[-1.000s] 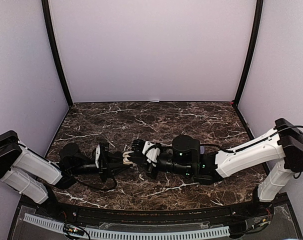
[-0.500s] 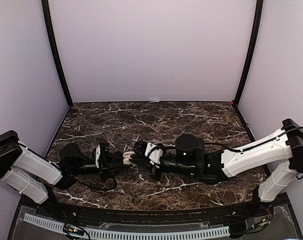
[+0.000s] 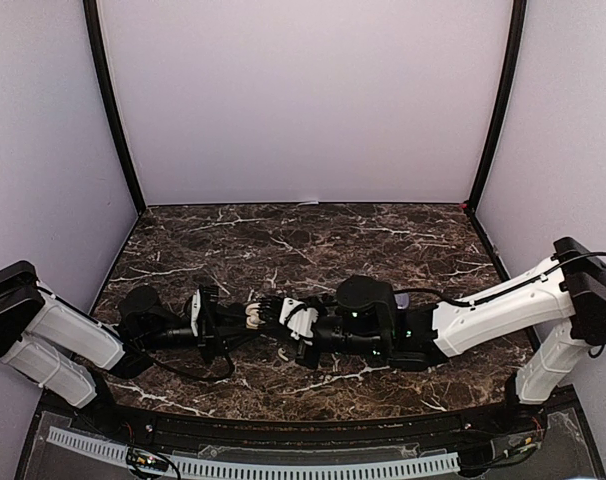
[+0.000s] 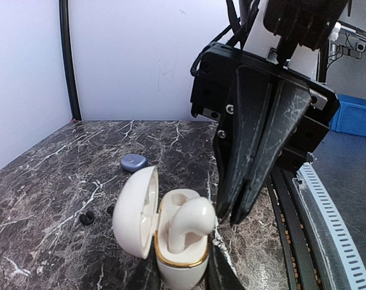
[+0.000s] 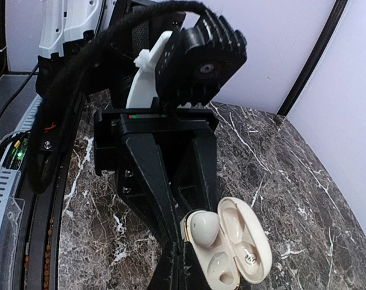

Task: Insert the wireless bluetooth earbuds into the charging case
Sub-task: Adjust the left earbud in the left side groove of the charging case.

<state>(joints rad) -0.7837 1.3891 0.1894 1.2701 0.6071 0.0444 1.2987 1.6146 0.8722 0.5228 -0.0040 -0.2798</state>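
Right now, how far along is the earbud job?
Done: the charging case is open, gripped by the left gripper. In hand: one white earbud sits high in its socket, seemingly not fully seated, the shut right gripper beside it. Left: seat it, then fill the empty second socket.

Dark brown marble with white veins across the surface (image 3: 403, 240). Glossy cream-white on the charging case (image 4: 180, 266), with a thin gold band round its rim. Same cream-white on the earbud (image 4: 189, 220). Dusty blue on a small case (image 4: 133, 162); black on two tiny buds (image 4: 86, 217). Matt black on the right gripper (image 4: 232, 219), white shells with black joints on the arms (image 3: 493, 305). Pale lilac on the walls (image 3: 303, 100). Bright blue on a bin (image 4: 355, 118).
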